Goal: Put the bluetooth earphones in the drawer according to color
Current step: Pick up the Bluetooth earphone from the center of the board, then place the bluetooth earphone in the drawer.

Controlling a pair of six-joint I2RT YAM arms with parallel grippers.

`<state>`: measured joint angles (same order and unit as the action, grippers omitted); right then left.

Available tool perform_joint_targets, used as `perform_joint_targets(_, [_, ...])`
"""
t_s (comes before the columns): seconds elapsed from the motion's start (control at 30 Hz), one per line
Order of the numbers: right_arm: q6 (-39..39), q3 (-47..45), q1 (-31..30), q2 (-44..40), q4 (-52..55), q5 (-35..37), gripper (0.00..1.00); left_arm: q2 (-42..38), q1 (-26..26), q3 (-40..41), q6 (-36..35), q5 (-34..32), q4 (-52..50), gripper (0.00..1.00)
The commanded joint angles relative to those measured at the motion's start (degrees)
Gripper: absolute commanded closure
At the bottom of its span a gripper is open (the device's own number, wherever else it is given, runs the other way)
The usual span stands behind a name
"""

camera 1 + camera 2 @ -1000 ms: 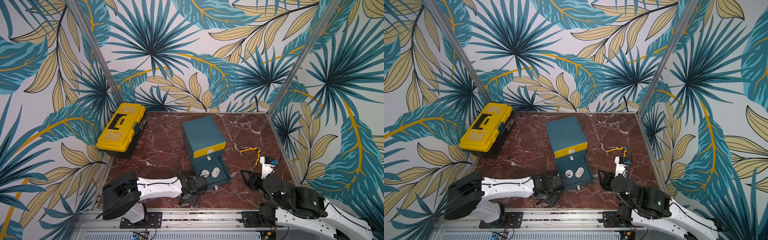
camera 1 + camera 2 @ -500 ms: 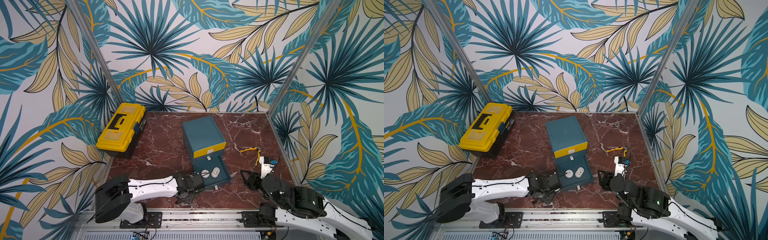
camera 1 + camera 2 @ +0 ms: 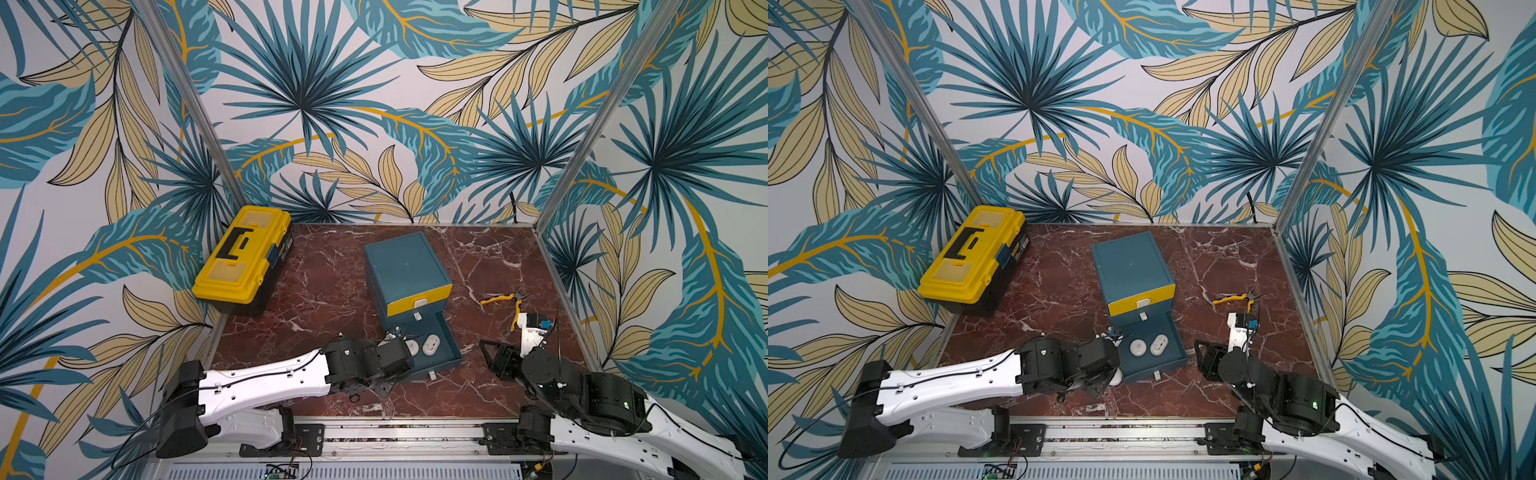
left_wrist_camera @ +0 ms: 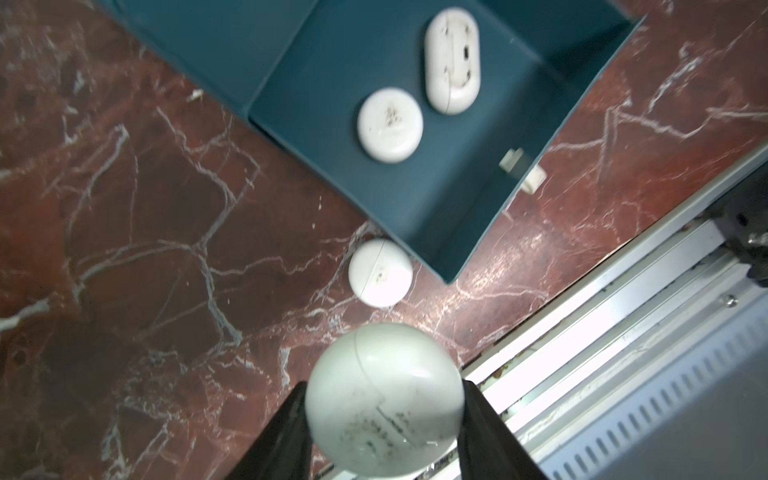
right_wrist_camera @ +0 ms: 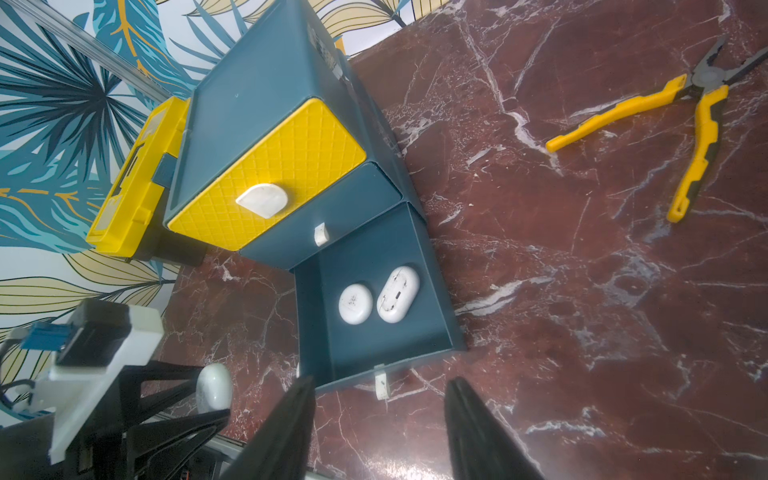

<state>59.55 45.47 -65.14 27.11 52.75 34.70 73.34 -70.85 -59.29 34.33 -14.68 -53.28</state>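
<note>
The drawer [image 3: 405, 266] is a teal cabinet with a yellow top front, and its bottom tray [image 3: 446, 357] is pulled out. Two white bluetooth earphones [image 4: 390, 124] [image 4: 453, 60] lie in that tray; they also show in both top views [image 3: 431, 345] [image 3: 1137, 347]. My left gripper [image 4: 384, 386] is shut on a third white case [image 4: 384, 409], just off the tray's near left corner. A fourth white case [image 4: 380, 274] rests on the table against that corner. My right gripper [image 5: 378, 424] stands open and holds nothing, to the right of the tray.
A yellow-and-black toolbox [image 3: 243, 255] sits at the back left. Yellow-handled pliers [image 3: 505, 301] lie on the red marble table [image 3: 332, 291] right of the cabinet. A metal rail [image 3: 395, 434] runs along the front edge. Patterned walls close off three sides.
My left gripper's jaws have narrowed onto the white case, and the arm has risen. The right arm has not moved.
</note>
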Motion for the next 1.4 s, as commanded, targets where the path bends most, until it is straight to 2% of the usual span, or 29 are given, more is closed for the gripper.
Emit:
perform_joint_targets(0.0, [-0.31,-1.44,-0.18,-0.15,-0.54,0.72,0.44,4.38,-0.16,-3.77,-5.04,-3.90,6.15,0.49])
perform_joint_targets(0.17, [-0.49,-1.47,-0.16,-0.48,-0.54,0.72,0.44,13.95,0.98,-8.50,-10.15,-2.13,14.14,0.44])
perform_joint_targets(0.3, [-0.27,-1.57,-0.20,-1.33,-0.54,0.49,0.44,21.69,2.96,-12.95,-12.69,-0.21,16.68,0.44])
perform_joint_targets(0.57, [-0.53,-2.02,-0.20,-2.31,-0.45,0.93,0.44,31.06,6.22,-17.21,-14.51,5.12,18.70,0.44])
perform_joint_targets(0.7, [-0.66,-2.11,-0.16,-2.28,-0.33,1.29,0.44,34.48,6.88,-19.53,-14.73,5.63,16.87,0.43])
perform_joint_targets(1.17, [-0.85,-2.57,-0.17,-2.97,-0.03,1.75,0.44,35.13,8.06,-20.18,-13.94,6.77,7.16,0.41])
perform_joint_targets(1.37, [-0.90,-2.66,-0.17,-3.16,0.07,1.85,0.44,34.53,8.26,-20.46,-14.24,6.10,6.52,0.37])
